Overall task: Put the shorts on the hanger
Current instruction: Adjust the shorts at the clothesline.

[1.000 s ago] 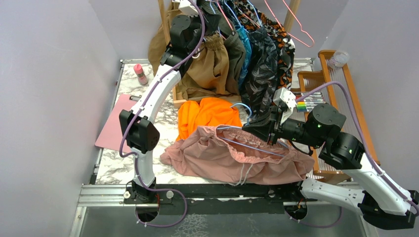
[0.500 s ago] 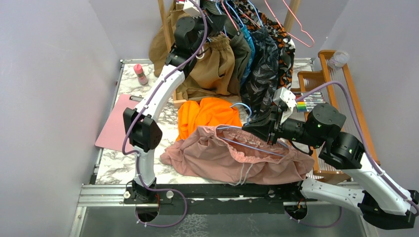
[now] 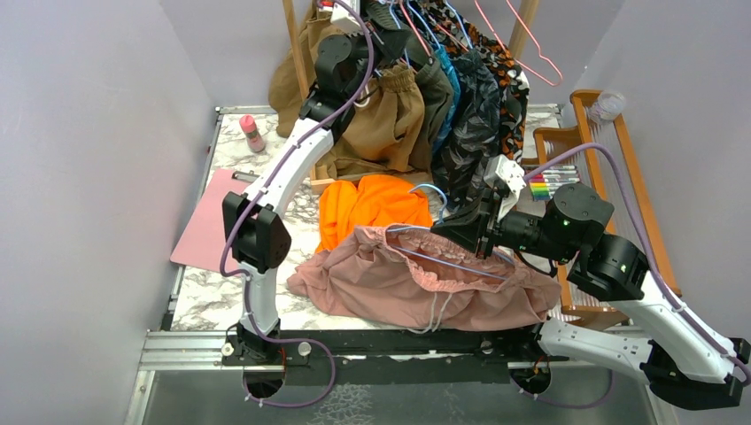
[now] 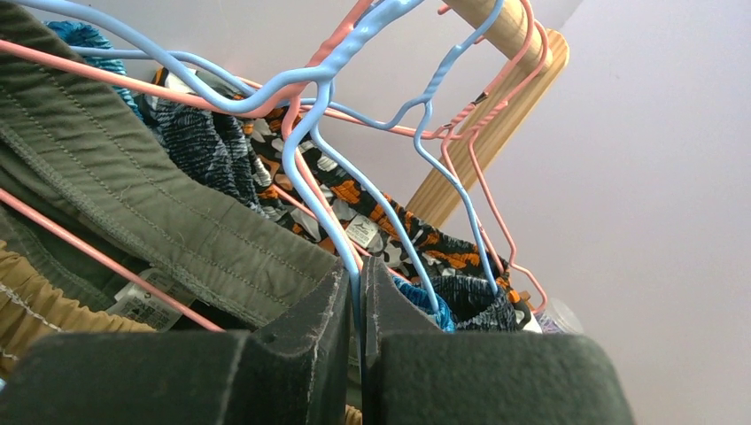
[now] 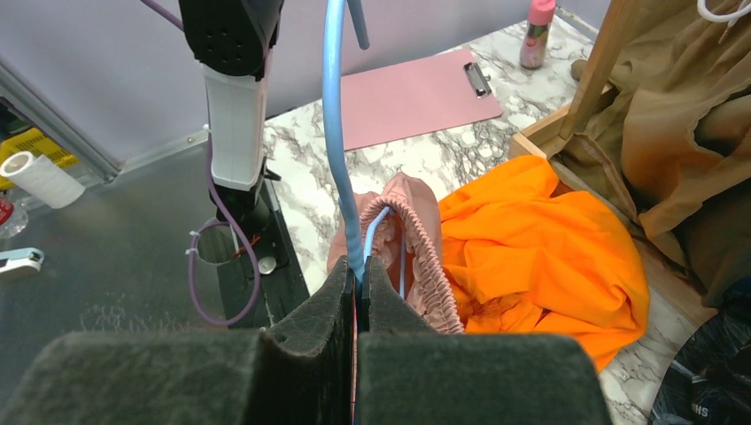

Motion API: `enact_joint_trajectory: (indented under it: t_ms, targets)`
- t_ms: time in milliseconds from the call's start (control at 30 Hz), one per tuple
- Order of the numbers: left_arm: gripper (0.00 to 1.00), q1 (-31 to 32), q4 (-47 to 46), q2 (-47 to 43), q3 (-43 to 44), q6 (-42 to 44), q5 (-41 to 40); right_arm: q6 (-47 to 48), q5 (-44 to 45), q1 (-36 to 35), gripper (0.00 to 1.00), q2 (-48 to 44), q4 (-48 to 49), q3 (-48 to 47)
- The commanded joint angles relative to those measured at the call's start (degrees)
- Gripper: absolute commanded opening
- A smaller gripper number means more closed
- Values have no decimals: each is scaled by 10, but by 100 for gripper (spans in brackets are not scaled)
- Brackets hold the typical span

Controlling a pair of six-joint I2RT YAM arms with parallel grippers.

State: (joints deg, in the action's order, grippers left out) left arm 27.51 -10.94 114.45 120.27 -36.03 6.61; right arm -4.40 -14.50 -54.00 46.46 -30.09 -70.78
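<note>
Gripping thin blue wire hanger (image 5: 335,133) in gathered pink shorts (image 3: 390,283): R fingers (image 5: 310,345); L fingers (image 4: 301,345) pinching rack hanger (image 4: 376,19).

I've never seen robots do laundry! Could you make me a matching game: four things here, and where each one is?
1 pink shorts
2 orange shorts
3 clipboard
4 brown shorts

a hanging on the rack
b flat by the table's left edge
c heaped at the near edge
d crumpled between rack and pink heap

Pairs: 1-c, 2-d, 3-b, 4-a
</note>
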Motion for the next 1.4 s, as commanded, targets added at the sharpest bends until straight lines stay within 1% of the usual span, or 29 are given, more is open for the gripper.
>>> enact_joint_trajectory:
  t_ms: [0,100,267,500,600,767,933,967,1033,1100,1233,1267,1300,1367]
  targets:
    - [0,9,-2,-43,-39,16,40,2,2,-1,1,-2,7,-17]
    - [0,-7,-14,-57,-58,-8,27,-1,-3,-1,1,0,12,-16]
    - [0,-29,-67,-77,-96,-53,32,-3,-5,-1,1,1,14,-15]
    - [0,-32,-103,-79,-95,-78,51,-3,-4,-1,1,2,16,-17]
    - [0,-33,-104,-82,-105,-91,49,-3,-5,-1,1,2,17,-16]
    - [0,-39,-104,-96,-157,-114,23,-6,-2,-1,1,-3,17,-13]
    - [1,-39,-68,-88,-166,-110,46,-6,0,0,1,-4,10,-23]
    - [10,-39,-55,-89,-167,-108,49,-6,0,-1,1,-4,9,-26]
    - [31,-39,-39,-98,-173,-94,57,-6,1,-1,1,-5,6,-33]
    - [49,-39,-38,-115,-189,-81,57,-6,4,-1,1,-4,5,-40]
    - [77,-39,-23,-163,-205,-41,46,-1,11,-1,1,2,-1,-59]
    - [91,-39,-14,-176,-206,-31,42,0,12,-1,1,5,-2,-64]
    - [98,-40,-4,-198,-208,-21,38,0,13,-1,1,7,-2,-69]
    - [99,-39,16,-236,-219,-2,27,0,17,-1,1,15,-2,-79]
